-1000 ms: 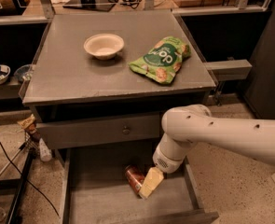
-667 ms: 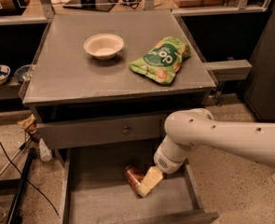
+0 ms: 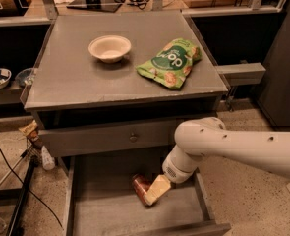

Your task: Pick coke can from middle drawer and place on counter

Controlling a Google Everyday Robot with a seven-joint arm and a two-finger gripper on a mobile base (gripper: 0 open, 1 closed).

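The coke can [image 3: 140,183] lies tilted on its side on the floor of the pulled-out middle drawer [image 3: 105,215], near the drawer's centre. My gripper [image 3: 153,191] reaches down into the drawer from the right and sits right against the can, covering its right end. The white arm stretches in from the right edge of the camera view. Above the cabinet, the grey counter [image 3: 80,80] spreads wide.
A white bowl [image 3: 109,48] and a green snack bag [image 3: 170,60] rest on the counter. A closed drawer front with a round knob [image 3: 133,137] is just above the open drawer. Cables and small items lie on the floor at left; shelves with bowls stand at far left.
Almost nothing differs: the arm has shifted very slightly and the gripper stays at the can in the drawer.
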